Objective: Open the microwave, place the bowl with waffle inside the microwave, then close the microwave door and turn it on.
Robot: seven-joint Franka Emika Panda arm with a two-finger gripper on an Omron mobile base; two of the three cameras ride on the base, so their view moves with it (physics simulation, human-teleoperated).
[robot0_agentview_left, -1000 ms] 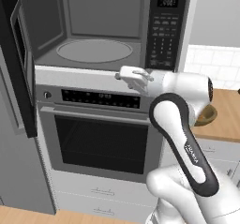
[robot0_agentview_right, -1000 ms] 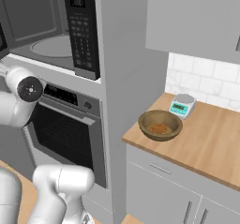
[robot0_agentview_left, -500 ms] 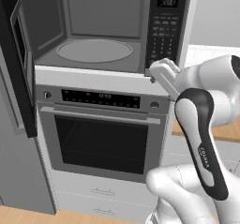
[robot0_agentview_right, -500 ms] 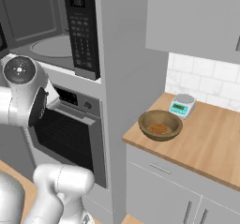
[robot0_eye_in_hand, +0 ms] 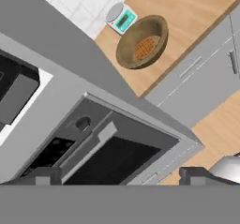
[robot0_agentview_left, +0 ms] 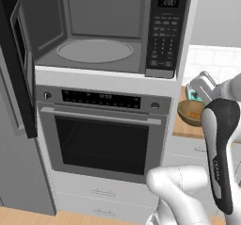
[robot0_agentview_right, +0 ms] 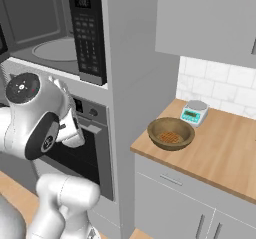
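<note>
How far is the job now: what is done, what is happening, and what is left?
Done: the microwave door is swung open, the cavity of the microwave is bare. In hand: nothing; the open claw points toward the bowl, which sits on the counter beside the scale. Left: grasp the bowl, put it inside, shut the door, start it.

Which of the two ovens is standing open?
The microwave on top: its door is swung out left, showing the turntable. The steel oven below stays shut.

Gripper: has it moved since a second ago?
Yes. In the left base view the gripper has swung right, from in front of the oven's control panel, past the cabinet edge, to beside the bowl with waffle. Its fingers are open.
</note>
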